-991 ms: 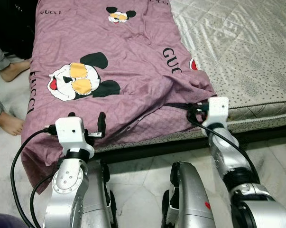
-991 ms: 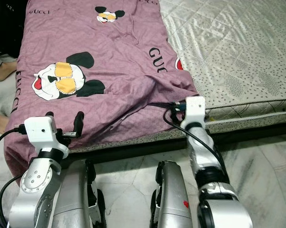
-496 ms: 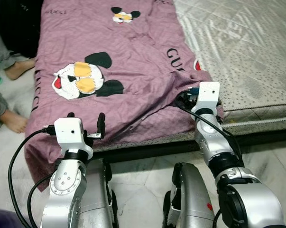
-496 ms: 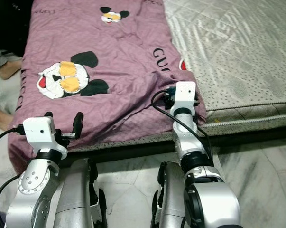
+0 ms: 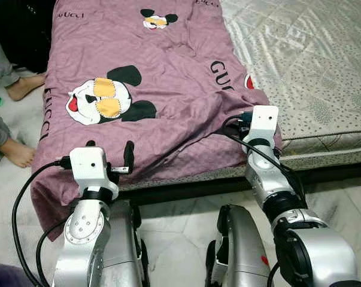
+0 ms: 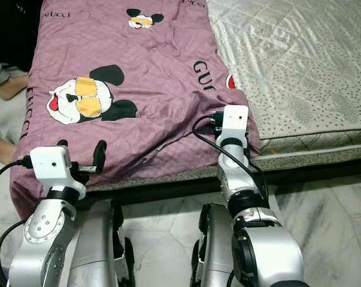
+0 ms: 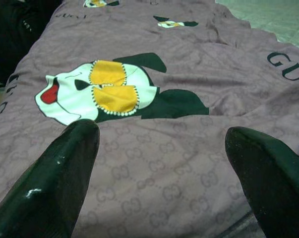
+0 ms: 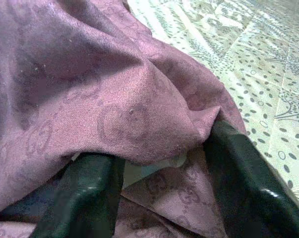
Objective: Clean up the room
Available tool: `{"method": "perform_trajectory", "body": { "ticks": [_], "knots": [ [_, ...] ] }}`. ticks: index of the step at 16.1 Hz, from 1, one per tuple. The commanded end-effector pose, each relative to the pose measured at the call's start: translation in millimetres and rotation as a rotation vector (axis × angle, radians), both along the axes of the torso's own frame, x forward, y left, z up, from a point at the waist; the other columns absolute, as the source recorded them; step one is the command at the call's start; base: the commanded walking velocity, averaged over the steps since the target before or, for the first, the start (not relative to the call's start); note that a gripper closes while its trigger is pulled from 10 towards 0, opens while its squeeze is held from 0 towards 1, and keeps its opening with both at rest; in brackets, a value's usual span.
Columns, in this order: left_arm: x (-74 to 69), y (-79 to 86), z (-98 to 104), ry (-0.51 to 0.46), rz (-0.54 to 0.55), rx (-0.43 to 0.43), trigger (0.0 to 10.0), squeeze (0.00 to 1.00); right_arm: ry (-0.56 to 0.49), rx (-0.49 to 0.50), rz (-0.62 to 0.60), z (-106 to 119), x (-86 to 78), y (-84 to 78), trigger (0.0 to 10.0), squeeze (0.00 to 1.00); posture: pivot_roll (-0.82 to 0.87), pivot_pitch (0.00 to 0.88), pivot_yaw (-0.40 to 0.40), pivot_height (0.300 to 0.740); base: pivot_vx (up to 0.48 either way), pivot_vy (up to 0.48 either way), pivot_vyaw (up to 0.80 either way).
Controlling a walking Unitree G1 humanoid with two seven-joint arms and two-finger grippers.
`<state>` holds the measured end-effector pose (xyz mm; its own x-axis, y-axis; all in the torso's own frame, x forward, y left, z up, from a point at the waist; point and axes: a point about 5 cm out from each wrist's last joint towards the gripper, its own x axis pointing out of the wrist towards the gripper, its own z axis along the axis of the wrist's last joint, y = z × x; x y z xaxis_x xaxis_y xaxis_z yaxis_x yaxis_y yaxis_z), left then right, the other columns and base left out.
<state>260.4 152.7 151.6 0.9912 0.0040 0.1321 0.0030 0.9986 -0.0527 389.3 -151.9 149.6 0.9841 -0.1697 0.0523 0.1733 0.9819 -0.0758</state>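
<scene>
Purple blanket (image 5: 150,84) with cartoon-mouse prints lies spread over the left part of the bed (image 5: 312,66), upper centre of the frame, its near edge draping over the mattress side toward the floor (image 5: 174,227). Right hand (image 8: 159,163) sits at the blanket's lower right corner, right of centre, fingers (image 8: 82,191) apart with a fold of the cloth bunched between them; versus 1.0 s ago it has moved in from the bed edge onto the fabric, little change over the last 0.5 s. Left hand (image 5: 108,146) hovers at lower left, fingers (image 7: 65,168) wide and empty above the blanket edge, position unchanged; a person's bare feet (image 5: 15,152) stay at the left border.
</scene>
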Motion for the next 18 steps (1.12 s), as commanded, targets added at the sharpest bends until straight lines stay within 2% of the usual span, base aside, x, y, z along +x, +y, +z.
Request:
{"method": "perform_trajectory", "body": {
  "ticks": [1, 5, 9, 11, 13, 15, 18],
  "knots": [
    [-2.2, 1.8, -2, 0.012, 0.01, 0.0, 10.0, 0.0, 0.01, 0.015, -0.017, -4, -0.9, -0.2, 0.0, 0.0, 0.13, 0.26, 0.008, 0.552, 0.0, 0.0, 0.0],
    [-1.5, 4.4, 0, 0.004, 0.018, 0.003, 10.0, 0.0, 0.032, 0.084, -0.039, -7, -0.8, -5.5, 0.0, 0.0, 0.14, 0.249, 0.001, 0.552, 0.0, 0.0, 0.0],
    [0.2, -1.1, -2, 0.006, 0.007, -0.008, 10.0, 0.0, 0.025, 0.074, -0.043, -8, -2.3, -11.2, 0.0, 0.0, 0.12, 0.251, 0.001, 0.552, 0.0, 0.0, 0.0],
    [0.0, -3.9, -3, 0.009, -0.003, -0.013, 10.0, 0.0, 0.052, 0.101, -0.057, -13, -4.4, -17.0, 0.0, 0.0, 0.12, 0.246, -0.001, 0.552, 0.0, 0.0, 0.0],
    [-0.4, -3.3, -4, 0.011, -0.004, -0.013, 10.0, 0.0, 0.066, 0.087, -0.061, -16, -6.7, -23.1, 0.0, 0.0, 0.11, 0.245, -0.003, 0.552, 0.0, 0.0, 0.0],
    [0.2, -3.0, -5, 0.013, -0.003, -0.013, 10.0, 0.0, 0.088, 0.057, -0.095, -26, -14.8, -40.1, 0.0, 0.0, 0.11, 0.244, -0.006, 0.552, 0.0, 0.0, 0.0],
    [-0.2, -4.4, -8, 0.02, -0.007, -0.02, 10.0, 0.0, 0.135, -0.005, -0.166, -45, -37.4, -78.3, 0.0, 0.0, 0.09, 0.243, -0.004, 0.552, 0.0, 0.0, 0.0]
  ]
}}
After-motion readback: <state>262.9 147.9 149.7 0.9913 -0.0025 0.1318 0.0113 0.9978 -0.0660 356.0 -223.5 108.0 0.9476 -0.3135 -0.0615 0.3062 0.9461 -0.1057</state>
